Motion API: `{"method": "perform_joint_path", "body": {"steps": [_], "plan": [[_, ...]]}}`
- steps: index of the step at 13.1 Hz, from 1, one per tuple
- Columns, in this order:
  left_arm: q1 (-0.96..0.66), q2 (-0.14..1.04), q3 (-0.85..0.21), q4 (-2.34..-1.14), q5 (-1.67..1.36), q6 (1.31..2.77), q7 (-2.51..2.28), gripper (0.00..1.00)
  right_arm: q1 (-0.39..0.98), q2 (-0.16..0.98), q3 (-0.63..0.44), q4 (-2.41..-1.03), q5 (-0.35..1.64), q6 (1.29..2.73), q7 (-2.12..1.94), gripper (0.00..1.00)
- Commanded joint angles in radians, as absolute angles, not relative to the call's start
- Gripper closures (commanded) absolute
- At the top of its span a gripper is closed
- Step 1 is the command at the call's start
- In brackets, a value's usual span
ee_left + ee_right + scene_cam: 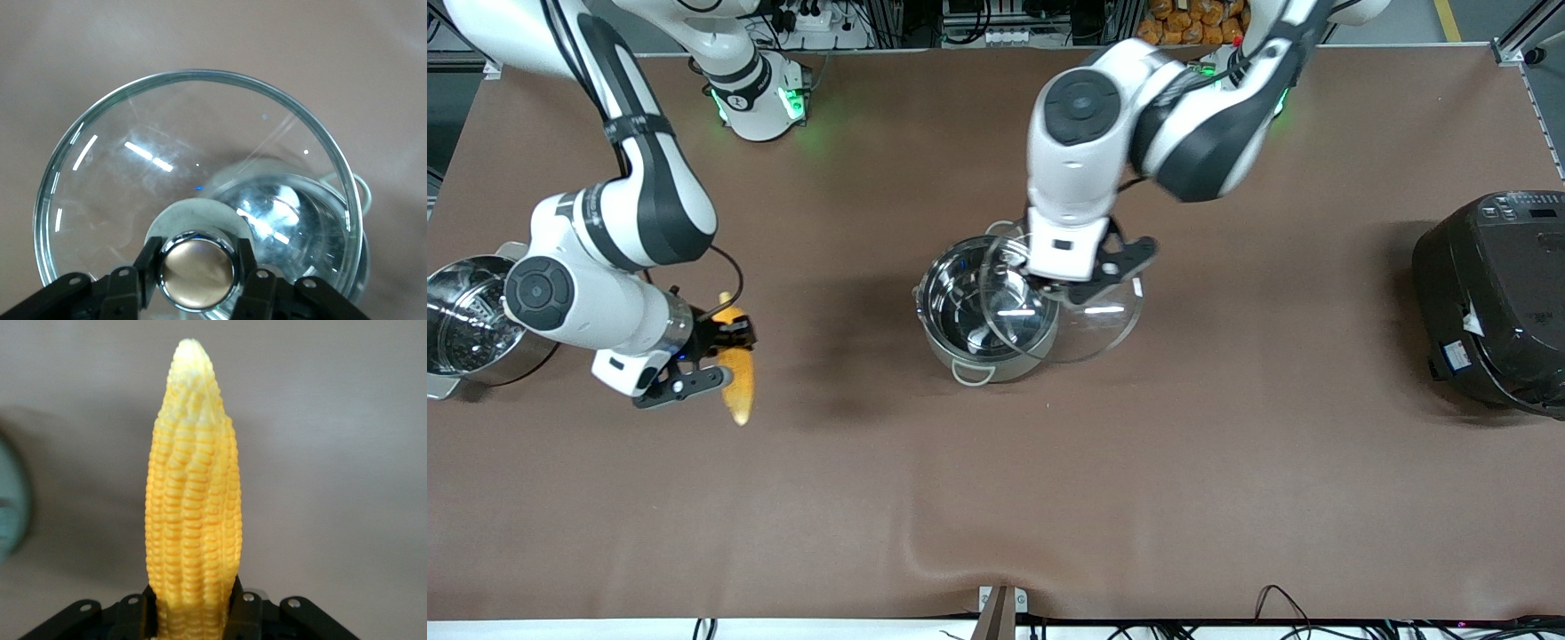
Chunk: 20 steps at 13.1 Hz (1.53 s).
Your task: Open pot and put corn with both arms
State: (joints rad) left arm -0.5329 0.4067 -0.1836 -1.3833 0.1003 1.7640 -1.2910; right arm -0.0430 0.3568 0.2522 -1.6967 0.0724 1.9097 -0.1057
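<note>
**A:** Where is the corn (738,378), and which way does it point?

**B:** It is in my right gripper (720,348), with the jaws closed on its thick end. Its long axis runs toward the front camera, tapered tip leading. In the right wrist view the cob (193,520) reaches straight out from between my fingers (248,613). I carry it above bare desk (996,498) on the right arm's side.

**A:** And the pot?

**B:** The pot (978,311) stands open near the middle of the desk, one grey loop handle (971,372) facing the front camera. My left gripper (1072,289) has its jaws clamped on the copper-coloured knob (197,270) of the glass lid (1067,298). The lid hangs tilted, overlapping the pot's rim on the side toward the left arm's end.

**A:** What room is there?

**B:** Between corn and pot the brown surface is open. A steel pot with a perforated insert (467,320) sits at the desk's edge just beside my right arm, and a black rice cooker (1498,298) stands at the left arm's end, well apart from the lid.
</note>
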Motion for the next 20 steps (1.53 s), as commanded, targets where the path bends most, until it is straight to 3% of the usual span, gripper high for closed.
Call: {"method": "perform_joint_path", "body": {"steps": [1, 4, 6, 8, 11, 15, 20], "plan": [[-0.415, 0.299, -0.201, -1.517, 0.084, 1.759, -1.168, 1.00, -0.016, 0.350, 0.299, -1.596, 0.172, 1.798, -0.106, 1.00], [-0.286, 0.272, -0.201, -1.601, 0.028, 1.772, -1.065, 1.00, 0.142, 0.371, 0.298, -1.548, 0.137, 1.796, -0.106, 1.00], [-0.230, 0.268, -0.199, -1.670, 0.028, 1.804, -1.036, 1.00, 0.262, 0.429, 0.296, -1.501, 0.011, 1.802, -0.081, 1.00], [-0.166, 0.246, -0.199, -1.802, 0.034, 1.921, -0.975, 1.00, 0.406, 0.526, 0.295, -1.400, -0.148, 1.802, -0.013, 1.00], [-0.059, 0.207, -0.199, -2.038, 0.038, 2.222, -0.833, 1.00, 0.533, 0.652, 0.293, -1.297, -0.273, 1.804, 0.063, 1.00], [-0.002, 0.253, -0.198, -2.160, 0.038, 2.428, -0.781, 1.00, 0.571, 0.696, 0.290, -1.287, -0.324, 1.862, 0.055, 1.00], [-0.005, 0.345, -0.198, -2.160, 0.041, 2.490, -0.781, 1.00, 0.623, 0.709, 0.290, -1.313, -0.380, 1.901, 0.067, 1.00]]}}
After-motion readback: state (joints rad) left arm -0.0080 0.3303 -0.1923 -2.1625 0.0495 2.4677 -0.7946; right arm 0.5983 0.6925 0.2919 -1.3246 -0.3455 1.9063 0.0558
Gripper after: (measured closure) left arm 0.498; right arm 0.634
